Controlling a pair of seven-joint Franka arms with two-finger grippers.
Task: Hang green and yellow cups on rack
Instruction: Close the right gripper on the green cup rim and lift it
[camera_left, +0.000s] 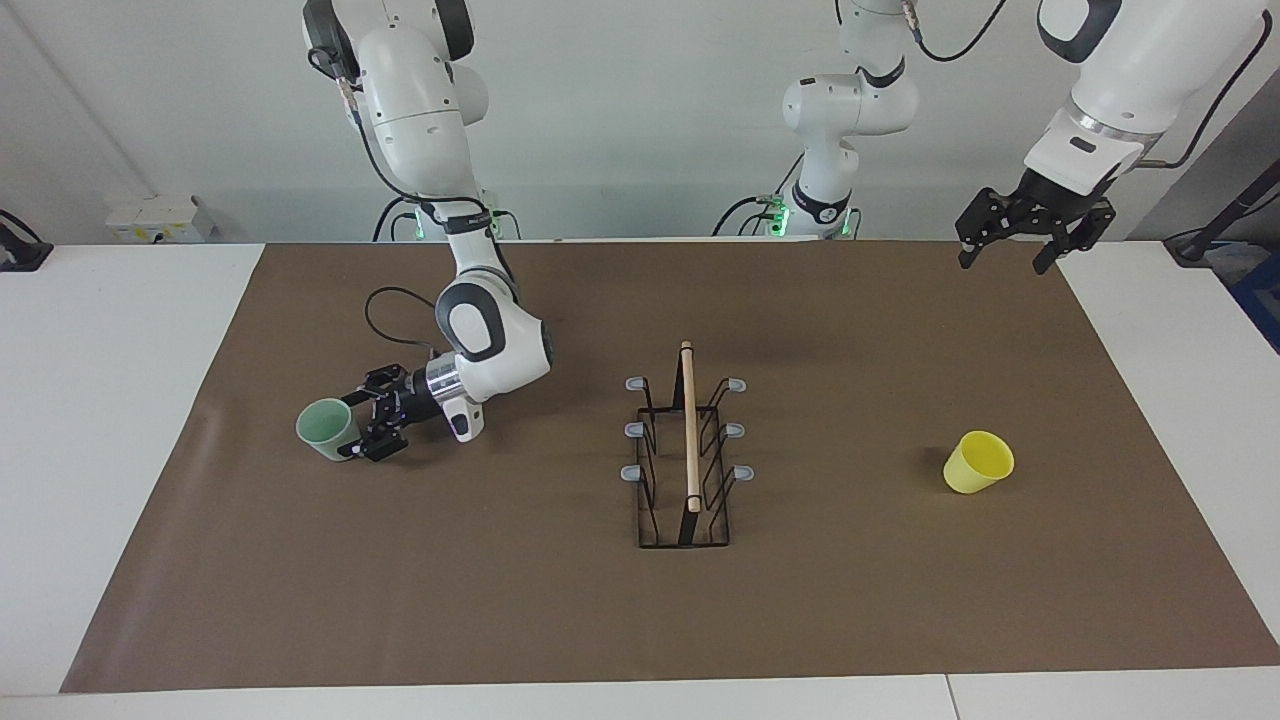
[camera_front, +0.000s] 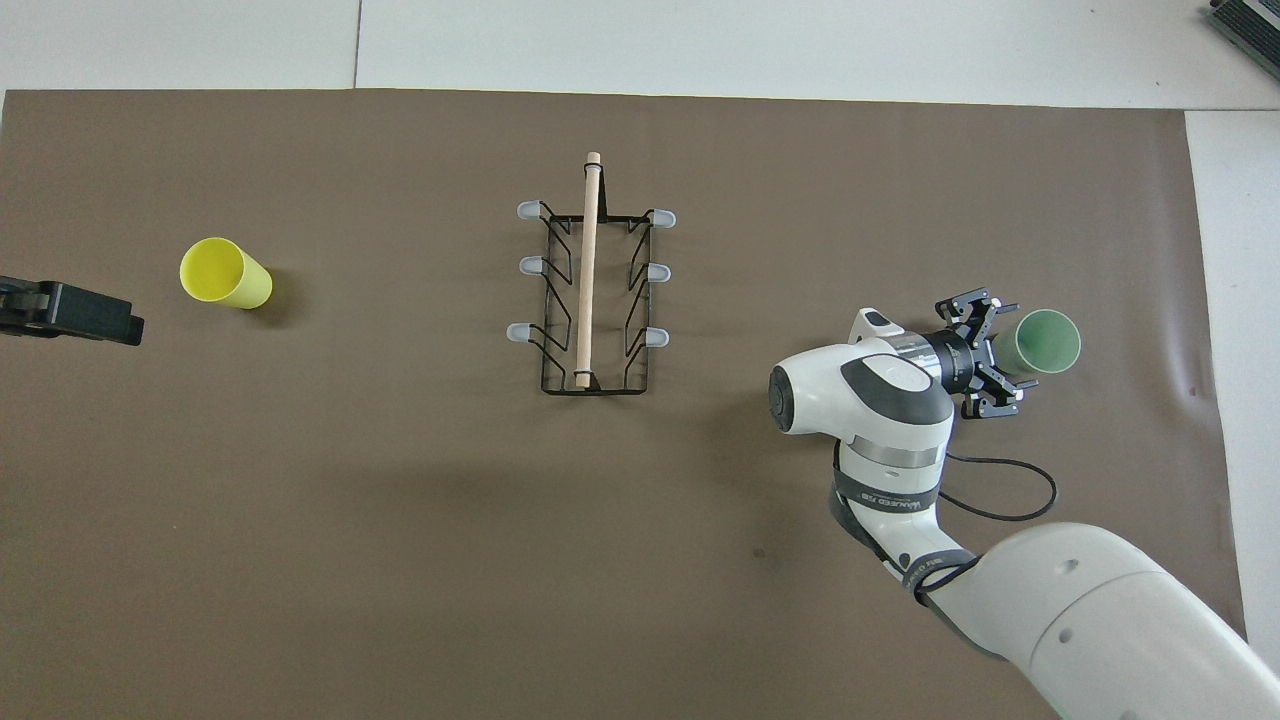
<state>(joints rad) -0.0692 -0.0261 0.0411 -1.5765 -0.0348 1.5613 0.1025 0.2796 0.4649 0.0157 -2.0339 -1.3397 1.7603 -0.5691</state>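
Facing view: right arm bent low over the brown mat, left arm held high at its own end of the counter (camera_left: 130, 420).
Green cup (camera_left: 328, 429): stands upright on the mat toward the right arm's end of the counter, its mouth facing up, its base on the mat.
Yellow cup (camera_left: 978, 462): upright on the mat toward the left arm's end, well apart from both pincers.
Rack (camera_left: 688, 455): stands mid-mat between the two cups; all six grey-tipped pegs are bare.
Right pincer (camera_left: 362, 434): comes in nearly level with the mat, fingers spread wide on either side of the green cup and not closed on it; whether a finger already touches the wall I cannot tell.
Left pincer (camera_left: 1015, 243): hangs over the mat's edge by its own base, fingers apart, holding nothing; this arm waits.
Handling, judged: thin plastic cup, likely very light, smooth and a bit springy, so it may skid or tip when nudged.
Where to hold, judged: across the tapered body near the base, squeezing gently so it neither pops out nor buckles, leaving the open mouth free for a peg.
Arm pose: right elbow raised, wrist turned sideways so the fingers point along the mat.
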